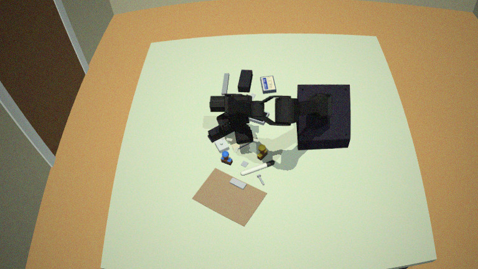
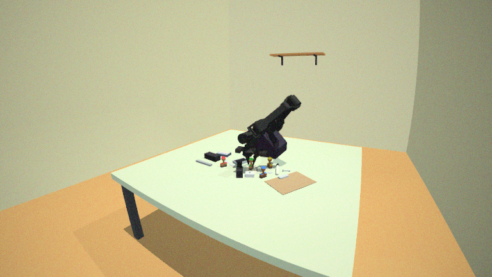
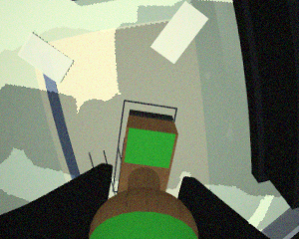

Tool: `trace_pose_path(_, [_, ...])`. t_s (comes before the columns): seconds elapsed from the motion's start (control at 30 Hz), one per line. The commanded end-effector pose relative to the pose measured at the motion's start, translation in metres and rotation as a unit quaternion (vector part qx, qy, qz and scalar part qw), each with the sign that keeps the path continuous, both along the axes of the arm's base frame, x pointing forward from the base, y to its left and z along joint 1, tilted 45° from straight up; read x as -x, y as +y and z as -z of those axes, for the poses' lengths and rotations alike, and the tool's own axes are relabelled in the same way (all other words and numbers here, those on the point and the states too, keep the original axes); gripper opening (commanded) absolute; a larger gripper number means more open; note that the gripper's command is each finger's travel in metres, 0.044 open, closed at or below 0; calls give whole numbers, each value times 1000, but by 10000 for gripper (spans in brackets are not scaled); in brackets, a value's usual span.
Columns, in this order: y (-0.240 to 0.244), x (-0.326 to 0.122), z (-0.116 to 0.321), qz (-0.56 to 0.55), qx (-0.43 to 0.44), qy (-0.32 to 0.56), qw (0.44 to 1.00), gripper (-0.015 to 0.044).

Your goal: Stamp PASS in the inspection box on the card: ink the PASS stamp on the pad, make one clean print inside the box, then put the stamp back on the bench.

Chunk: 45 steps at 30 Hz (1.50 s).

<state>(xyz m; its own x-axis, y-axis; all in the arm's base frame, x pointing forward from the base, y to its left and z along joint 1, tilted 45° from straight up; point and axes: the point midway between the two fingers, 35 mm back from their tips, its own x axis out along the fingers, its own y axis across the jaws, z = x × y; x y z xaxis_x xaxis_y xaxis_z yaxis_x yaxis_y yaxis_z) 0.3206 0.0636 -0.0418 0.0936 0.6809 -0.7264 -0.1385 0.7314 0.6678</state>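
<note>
My gripper (image 2: 251, 158) (image 3: 146, 181) is shut on the green-topped stamp (image 2: 250, 165) (image 3: 150, 147). The stamp is upright, low over the card (image 3: 92, 65). In the wrist view its base lies mostly within the box outline (image 3: 150, 104), with the base's right side overlapping the right line. Whether its face touches the card cannot be told. Any print under it is hidden. A dark pad with a grey rim (image 2: 239, 161), seemingly the ink pad, is partly hidden under the arm in the top view.
Blue (image 1: 226, 158) (image 2: 262, 172), yellow (image 1: 261, 152) (image 2: 270, 162) and red (image 2: 223, 161) stamps stand nearby. A white block (image 1: 221, 145), marker (image 1: 254, 169), screw (image 1: 261, 179) and brown board (image 1: 227, 198) lie around the card. A black block (image 1: 244, 81) and labelled box (image 1: 268, 83) are farther back.
</note>
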Motion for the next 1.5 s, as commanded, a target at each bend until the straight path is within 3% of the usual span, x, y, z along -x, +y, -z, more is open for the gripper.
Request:
trace_pose_path(0.0, [1,0,1,1,-2,2,1000,0])
trace_pose_path(1.47, [4,0,4,1,-2,2,1000,0])
